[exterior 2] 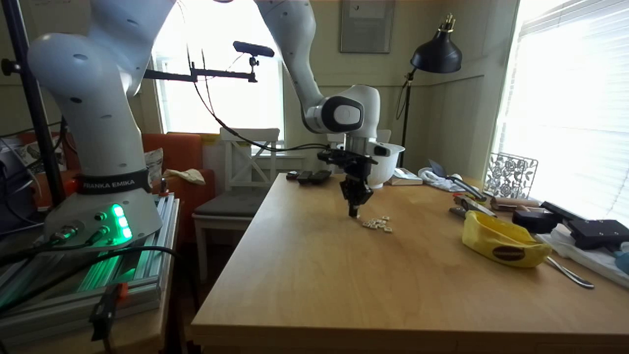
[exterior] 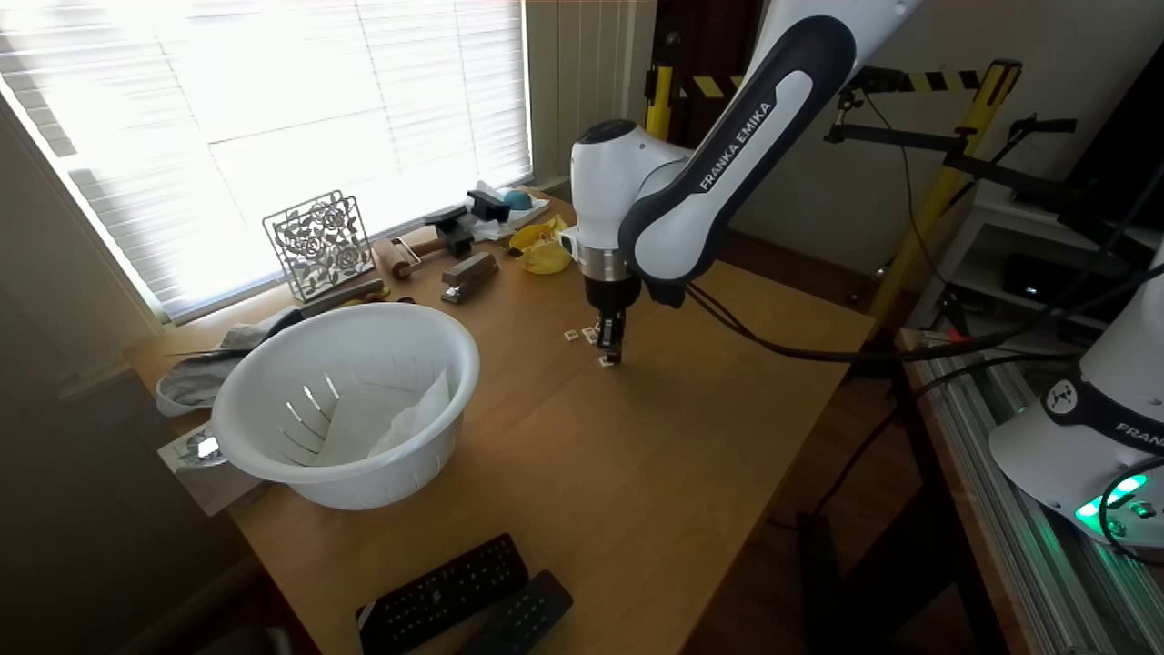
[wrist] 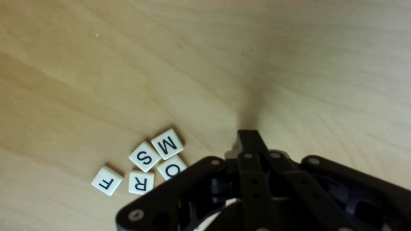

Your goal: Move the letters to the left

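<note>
The letters (wrist: 145, 157) are lying flat on the desk (exterior 2: 295, 275), M, S and O bunching closely, R resting just beside them, and F (wrist: 107, 180) sitting a little apart. From the fingers (wrist: 250, 142) the letters are lying toward the edge by the window (exterior: 346, 136), and slightly away from the end that is carrying the white bowl (exterior: 391, 482); the fingers are standing on the side nearer the robot's base (exterior 2: 105, 211).

The fingers are pressing together and pointing down, tips at or just above the desk, with nothing showing between them. One more pale tile (exterior: 606, 362) is lying right at the tips, on their window side; the fingers are partly hiding it, so contact cannot be told.

Each letter being square, no long axis is steering the move; the side of approach is. The task is not saying whose left it means. If it is meaning the robot's own, that is pointing toward the bowl end, and a push would be needing the fingers on the opposite flank of the letters. Pushing straight from here would probably be sending them toward the window edge.
</note>
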Available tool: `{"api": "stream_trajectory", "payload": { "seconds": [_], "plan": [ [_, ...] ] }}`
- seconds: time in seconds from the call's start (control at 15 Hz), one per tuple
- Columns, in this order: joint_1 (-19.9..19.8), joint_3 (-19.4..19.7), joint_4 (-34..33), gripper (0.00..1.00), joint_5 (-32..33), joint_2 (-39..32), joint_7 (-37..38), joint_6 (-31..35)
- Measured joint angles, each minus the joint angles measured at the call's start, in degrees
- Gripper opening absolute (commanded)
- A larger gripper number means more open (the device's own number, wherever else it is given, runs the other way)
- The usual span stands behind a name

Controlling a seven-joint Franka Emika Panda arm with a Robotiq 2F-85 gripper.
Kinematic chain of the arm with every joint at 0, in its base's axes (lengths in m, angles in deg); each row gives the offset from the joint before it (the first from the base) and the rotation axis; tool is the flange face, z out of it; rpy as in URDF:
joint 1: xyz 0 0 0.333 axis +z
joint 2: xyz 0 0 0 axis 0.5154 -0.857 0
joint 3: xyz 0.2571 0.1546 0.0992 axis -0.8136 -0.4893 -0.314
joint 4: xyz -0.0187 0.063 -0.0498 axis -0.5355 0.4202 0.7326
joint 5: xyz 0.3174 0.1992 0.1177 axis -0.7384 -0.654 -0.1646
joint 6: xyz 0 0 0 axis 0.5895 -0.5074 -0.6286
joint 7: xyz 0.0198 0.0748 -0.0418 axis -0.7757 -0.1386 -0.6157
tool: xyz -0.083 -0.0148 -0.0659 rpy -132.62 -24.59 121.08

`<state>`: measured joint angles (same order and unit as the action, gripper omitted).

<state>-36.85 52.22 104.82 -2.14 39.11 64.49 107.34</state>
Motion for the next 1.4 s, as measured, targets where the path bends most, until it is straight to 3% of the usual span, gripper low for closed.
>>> {"api": "stream_trajectory", "payload": {
  "seconds": [0.33,1.4],
  "plan": [
    [0.8,0.2,-0.1,0.00,-1.1,0.0,4.7,-0.7],
    [1.0,-0.6,5.6,0.00,-3.4,4.0,4.1,4.1]
  ]
}}
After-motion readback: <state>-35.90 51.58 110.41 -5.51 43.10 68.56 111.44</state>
